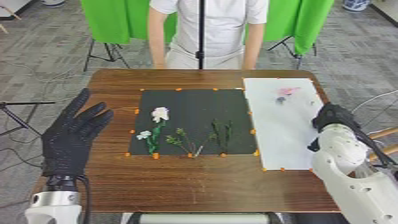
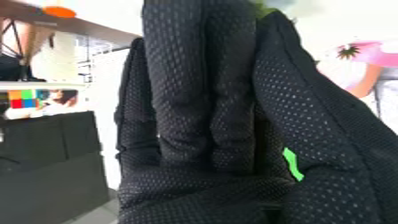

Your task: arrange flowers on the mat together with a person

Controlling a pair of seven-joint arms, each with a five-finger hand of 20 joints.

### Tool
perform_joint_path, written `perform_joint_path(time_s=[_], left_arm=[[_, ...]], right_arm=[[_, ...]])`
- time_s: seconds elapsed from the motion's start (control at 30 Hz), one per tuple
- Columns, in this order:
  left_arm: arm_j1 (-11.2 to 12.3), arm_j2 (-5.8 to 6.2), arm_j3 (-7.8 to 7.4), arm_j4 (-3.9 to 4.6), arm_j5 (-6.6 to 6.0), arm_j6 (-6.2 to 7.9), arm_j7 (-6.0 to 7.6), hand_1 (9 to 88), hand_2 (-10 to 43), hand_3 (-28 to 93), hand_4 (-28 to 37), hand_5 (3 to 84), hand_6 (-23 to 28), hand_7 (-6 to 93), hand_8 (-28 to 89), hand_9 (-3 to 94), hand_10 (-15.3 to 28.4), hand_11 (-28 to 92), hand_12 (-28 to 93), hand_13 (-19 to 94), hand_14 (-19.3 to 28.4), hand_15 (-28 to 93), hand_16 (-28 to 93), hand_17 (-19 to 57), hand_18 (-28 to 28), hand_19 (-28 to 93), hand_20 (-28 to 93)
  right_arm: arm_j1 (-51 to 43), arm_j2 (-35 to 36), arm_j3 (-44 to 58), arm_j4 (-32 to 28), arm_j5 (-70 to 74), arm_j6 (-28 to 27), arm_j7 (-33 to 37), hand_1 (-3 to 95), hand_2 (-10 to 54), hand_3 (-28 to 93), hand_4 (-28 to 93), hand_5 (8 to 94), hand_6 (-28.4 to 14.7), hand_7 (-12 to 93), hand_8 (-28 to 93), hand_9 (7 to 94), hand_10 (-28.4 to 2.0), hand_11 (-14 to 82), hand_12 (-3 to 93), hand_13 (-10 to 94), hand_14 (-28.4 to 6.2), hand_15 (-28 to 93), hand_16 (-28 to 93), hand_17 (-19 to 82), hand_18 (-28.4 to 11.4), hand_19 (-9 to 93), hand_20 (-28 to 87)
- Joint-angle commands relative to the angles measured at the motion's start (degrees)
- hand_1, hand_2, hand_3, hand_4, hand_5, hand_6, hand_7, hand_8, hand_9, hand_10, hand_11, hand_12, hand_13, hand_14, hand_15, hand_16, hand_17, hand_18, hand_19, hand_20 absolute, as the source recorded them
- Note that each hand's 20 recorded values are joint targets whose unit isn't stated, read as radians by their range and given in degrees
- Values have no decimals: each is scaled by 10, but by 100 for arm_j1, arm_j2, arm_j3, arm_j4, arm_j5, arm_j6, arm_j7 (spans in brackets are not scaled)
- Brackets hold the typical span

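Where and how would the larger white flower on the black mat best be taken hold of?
Probably by the green stem just below the blossom, pinched across from above: it lies flat, its stem running towards the robot.

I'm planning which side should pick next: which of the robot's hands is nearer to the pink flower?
The right hand, at the white sheet's right edge, beside the pink flower. The left hand is left of the black mat.

Black mat (image 1: 189,107), white sheet (image 1: 284,132) on table (image 1: 178,187)
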Motion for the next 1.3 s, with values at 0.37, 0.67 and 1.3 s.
perform_joint_path(time_s=[0.37,0.67,1.3], left_arm=[[156,-14,-230,-142,192,-374,243,180,89,757,-283,339,74,103,-94,359,209,228,101,285,276,470,-98,-52,280,690,-55],[11,62,-152,-126,159,-383,274,177,87,757,-283,342,73,101,-92,361,208,229,104,285,277,473,-95,-52,280,690,-48],[-231,111,-104,-42,75,-497,188,184,87,759,-283,343,75,101,-91,363,209,229,106,287,278,480,-97,-51,281,692,-40]], right_arm=[[268,-1509,-703,-1777,262,154,-1426,555,-95,718,-283,853,15,181,3,937,-65,193,286,857,-45,423,249,290,-157,796,8],[912,-2407,-1958,-1055,472,-147,-2225,554,-95,722,-283,851,14,182,4,937,-71,205,285,852,-51,443,238,285,-158,802,3],[1865,-2323,-3552,86,-348,-163,-1777,553,-95,690,-283,849,32,166,-7,931,-70,263,284,816,-65,536,179,261,-158,808,-5]])
